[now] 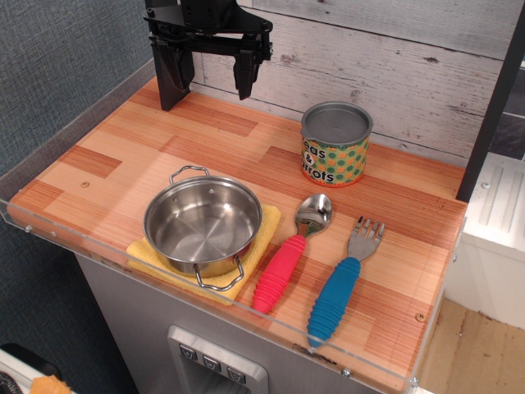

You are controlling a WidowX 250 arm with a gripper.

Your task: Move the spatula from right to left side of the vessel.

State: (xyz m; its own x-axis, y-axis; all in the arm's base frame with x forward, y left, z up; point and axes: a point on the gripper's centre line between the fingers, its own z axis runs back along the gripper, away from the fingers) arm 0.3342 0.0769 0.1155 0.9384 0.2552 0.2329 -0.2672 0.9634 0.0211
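The spatula [338,287], a toy fork with a ribbed blue handle and silver tines, lies on the wooden counter at the front right, tines pointing away. The vessel [203,222], a shiny steel pot with two wire loop handles, sits empty on a yellow cloth [261,246] at the front left. My black gripper [207,74] hangs open at the back left, high above the counter, far from both and holding nothing.
A red-handled spoon [287,258] lies between the pot and the fork. A dotted tin can [335,144] stands at the back right. A clear acrylic rim [246,324] edges the counter front and left side. A plank wall stands behind.
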